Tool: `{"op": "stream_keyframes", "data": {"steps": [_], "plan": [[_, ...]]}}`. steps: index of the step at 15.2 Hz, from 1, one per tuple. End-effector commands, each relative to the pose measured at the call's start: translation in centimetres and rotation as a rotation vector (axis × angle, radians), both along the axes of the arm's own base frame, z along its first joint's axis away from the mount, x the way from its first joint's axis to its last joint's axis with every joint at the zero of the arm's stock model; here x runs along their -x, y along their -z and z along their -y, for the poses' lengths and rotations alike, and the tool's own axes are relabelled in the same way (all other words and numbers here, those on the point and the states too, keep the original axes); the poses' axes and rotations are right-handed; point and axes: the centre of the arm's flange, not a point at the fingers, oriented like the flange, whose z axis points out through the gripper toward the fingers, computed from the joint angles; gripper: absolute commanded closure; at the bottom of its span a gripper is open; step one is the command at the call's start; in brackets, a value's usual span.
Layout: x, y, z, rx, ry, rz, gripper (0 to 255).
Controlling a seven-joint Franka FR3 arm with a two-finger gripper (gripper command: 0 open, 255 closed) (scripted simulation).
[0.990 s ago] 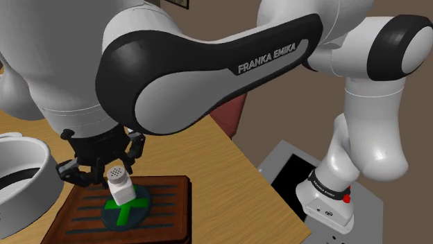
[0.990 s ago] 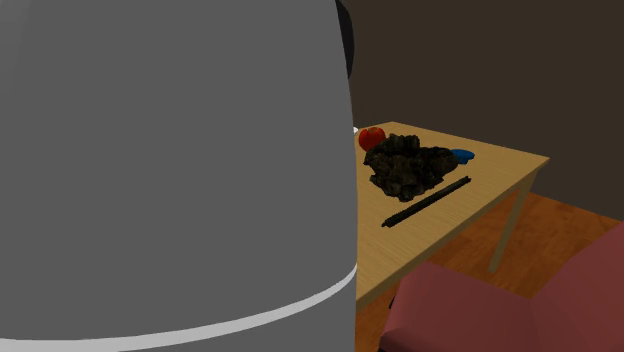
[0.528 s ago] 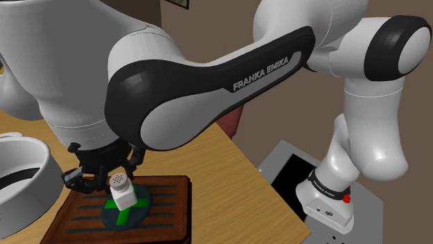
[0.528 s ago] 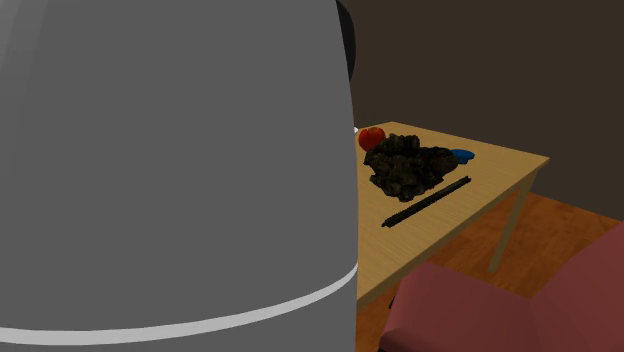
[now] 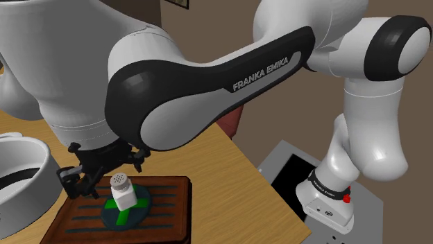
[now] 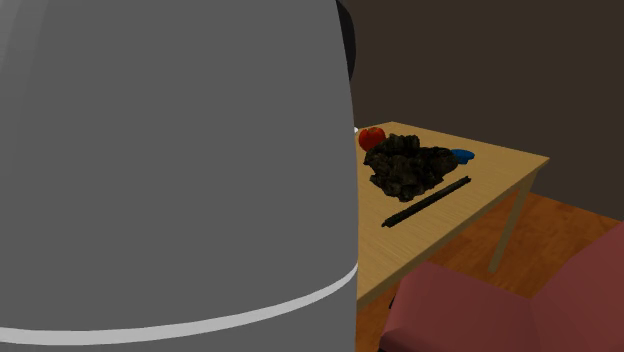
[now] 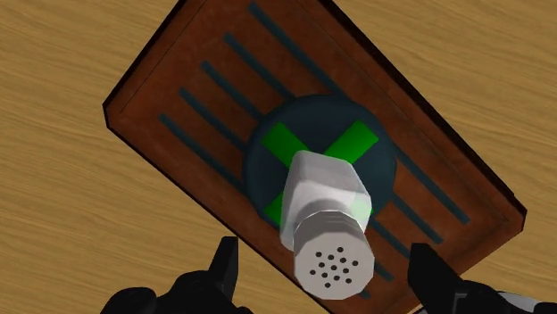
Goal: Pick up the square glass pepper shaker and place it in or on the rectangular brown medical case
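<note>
**Insp:** Right, shoulder view first. Shaker posn?

**Tech:** Pepper shaker [image 5: 122,191], white body w/ grey holed cap, stands on the brown medical case [image 5: 170,201]. Its base sits on a dark round patch [image 5: 142,213] marked w/ a green cross [image 5: 123,217]. Case lies flat on the wooden table [image 5: 215,156], near a white bowl [image 5: 21,173] at that view's left.

**Insp:** Claw?

**Tech:** Gripper [image 5: 103,172] hangs just over the shaker. Arm [image 5: 208,76] arches across from the stand [image 5: 277,166] at lower right. Jaws are spread, nothing clasped.

**Insp:** Second ext. view?

**Tech:** Large grey curved surface [image 6: 170,170] sits close to the cam on that view's left; can't tell what it is. Beyond it, on the table: red round fruit [image 6: 372,137], dark lumpy heap [image 6: 408,166], black rod [image 6: 428,202], small blue item [image 6: 462,156]. Reddish cushion [image 6: 500,310] at lower right.

**Insp:** Wrist view?

**Tech:** Fingers [image 7: 228,263] are wide apart. Shaker stands between them w/ a gap on each side, so it's not held. Cap faces the cam, and the base is on the cross at the case's centre.
</note>
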Motion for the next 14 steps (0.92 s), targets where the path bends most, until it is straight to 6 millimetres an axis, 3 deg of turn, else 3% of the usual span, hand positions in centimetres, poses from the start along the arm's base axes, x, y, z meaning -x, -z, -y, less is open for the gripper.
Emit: {"op": "stream_keyframes", "data": {"steps": [1,2,6,14], "plan": [[0.0,0.0,0.0,0.0,0.0,0.0,0],[0.0,0.0,0.0,0.0,0.0,0.0,0],[0.4,-5.0,-0.2,0.0,0.0,0.0,0],[0.4,-5.0,-0.2,0.0,0.0,0.0,0]]}}
